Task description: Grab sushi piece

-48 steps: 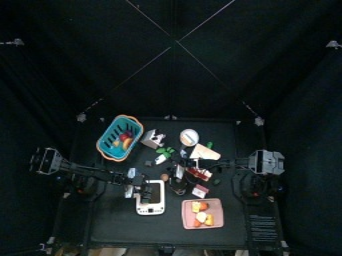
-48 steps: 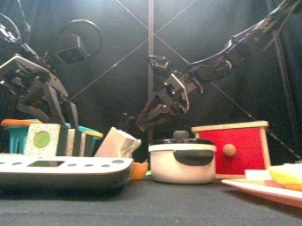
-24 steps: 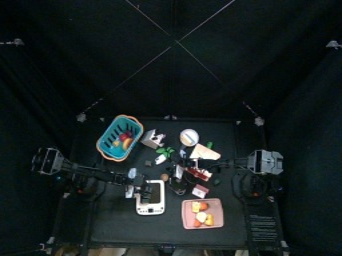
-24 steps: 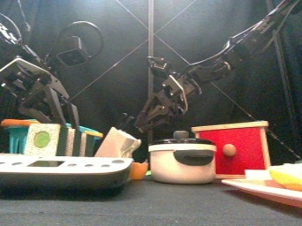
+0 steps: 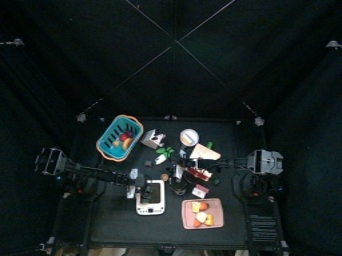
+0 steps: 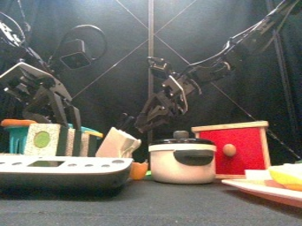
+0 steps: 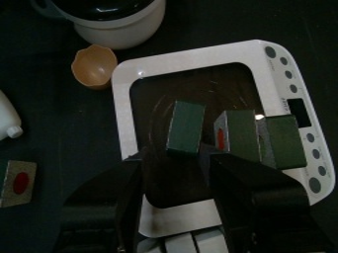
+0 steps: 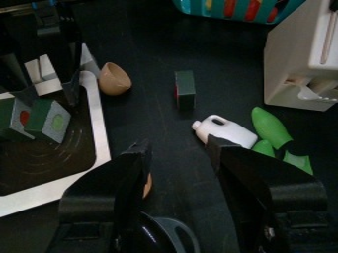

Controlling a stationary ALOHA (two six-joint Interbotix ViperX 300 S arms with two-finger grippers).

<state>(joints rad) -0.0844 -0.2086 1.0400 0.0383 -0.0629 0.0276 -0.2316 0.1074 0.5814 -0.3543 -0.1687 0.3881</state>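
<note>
In the left wrist view three green-wrapped sushi pieces stand on a white cooktop (image 7: 132,109) with a dark top: one at the left (image 7: 185,128), one in the middle (image 7: 232,132), one at the right (image 7: 280,139). My left gripper (image 7: 195,163) hangs open just above the cooktop, its jaws to either side of the near end of the left piece, touching nothing. The right wrist view shows another sushi piece (image 8: 184,89) lying alone on the black table, ahead of my open, empty right gripper (image 8: 192,158). In the top view the left gripper (image 5: 135,189) is over the cooktop (image 5: 150,198).
A white pot (image 6: 179,161) and a red box (image 6: 236,148) stand right of the cooktop (image 6: 59,173). A plate of food (image 5: 202,213) is at the front right, a blue basket (image 5: 119,137) at the back left. A brown shell (image 8: 115,77), white bottle (image 8: 219,131) and green item (image 8: 272,129) lie nearby.
The left arm has shifted slightly right and down over the white cooktop. The right arm has not moved.
</note>
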